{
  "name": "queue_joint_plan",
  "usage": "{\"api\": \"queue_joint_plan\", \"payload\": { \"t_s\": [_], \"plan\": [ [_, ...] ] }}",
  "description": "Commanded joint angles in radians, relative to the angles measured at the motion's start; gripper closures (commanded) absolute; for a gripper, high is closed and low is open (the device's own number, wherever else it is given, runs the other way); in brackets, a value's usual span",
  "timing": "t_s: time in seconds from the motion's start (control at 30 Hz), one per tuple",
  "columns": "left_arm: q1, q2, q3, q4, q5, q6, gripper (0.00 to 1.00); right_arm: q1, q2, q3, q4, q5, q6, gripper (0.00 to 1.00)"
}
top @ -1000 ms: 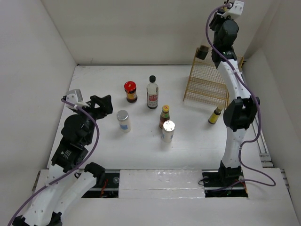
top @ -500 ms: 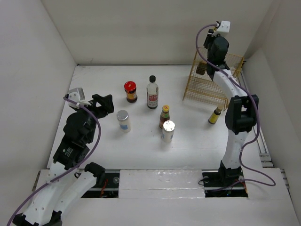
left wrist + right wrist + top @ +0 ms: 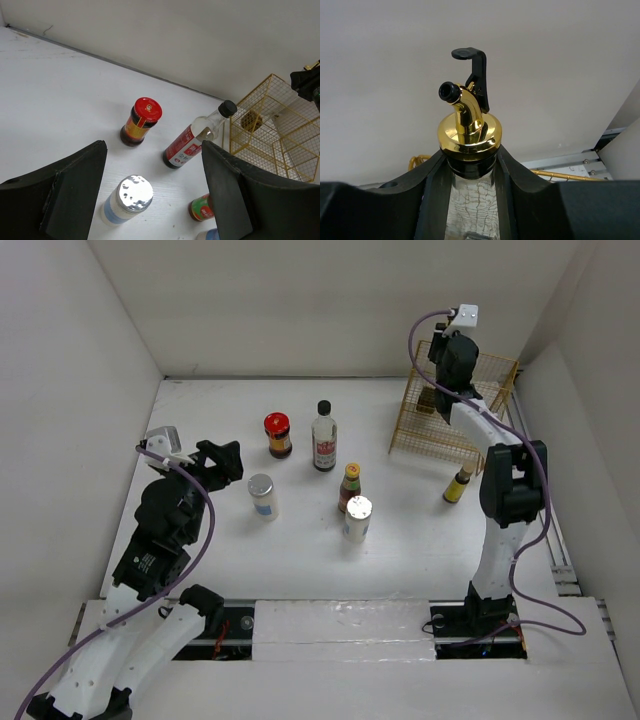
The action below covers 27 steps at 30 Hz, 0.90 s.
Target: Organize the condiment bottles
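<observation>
Black fingers [image 3: 75,190] of the left gripper [image 3: 153,145] are spread wide and hold nothing, at the left of the white table [image 3: 200,410]. Nearest the bases stands a silver-lidded white jar [image 3: 358,518], just in front of a yellow-capped brown bottle [image 3: 350,486]. A second silver-lidded jar [image 3: 262,496] sits to the left. Further back, the red-lidded jar [image 3: 277,434] and the tall black-capped clear bottle [image 3: 324,436] stand side by side. A small yellow-capped bottle [image 3: 458,484] stands beside the right arm. Farthest, at the yellow wire rack [image 3: 445,430], the right gripper [image 3: 470,165] is clamped on the neck of the gold-spouted clear glass bottle [image 3: 469,135].
</observation>
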<state>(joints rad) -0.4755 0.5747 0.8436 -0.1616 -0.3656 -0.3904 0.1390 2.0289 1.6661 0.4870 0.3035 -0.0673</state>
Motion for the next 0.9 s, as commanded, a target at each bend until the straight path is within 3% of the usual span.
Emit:
{"api": "queue_joint_plan", "payload": {
  "t_s": [0.0,0.2,0.43,0.77,0.83,0.87],
  "plan": [
    [0.005,0.002,0.009,0.040,0.013,0.013,0.28,0.005,-0.067,0.009,0.160,-0.001,0.015,0.84],
    [0.005,0.002,0.009,0.040,0.023,0.013,0.28,-0.004,-0.087,-0.028,0.136,0.008,0.064,0.44],
    [0.005,-0.007,0.009,0.040,0.024,0.013,0.28,-0.013,-0.121,-0.028,0.085,0.008,0.083,0.25],
    [0.005,-0.007,0.009,0.040,0.024,0.013,0.28,-0.022,-0.341,-0.006,-0.036,-0.064,0.083,0.18],
    [0.005,-0.007,0.009,0.040,0.024,0.004,0.28,0.013,-0.393,-0.016,-0.170,-0.165,0.092,0.27],
    [0.005,-0.007,0.009,0.040,0.024,0.004,0.28,0.025,-0.457,-0.063,-0.224,-0.212,0.106,0.44]
  ]
}}
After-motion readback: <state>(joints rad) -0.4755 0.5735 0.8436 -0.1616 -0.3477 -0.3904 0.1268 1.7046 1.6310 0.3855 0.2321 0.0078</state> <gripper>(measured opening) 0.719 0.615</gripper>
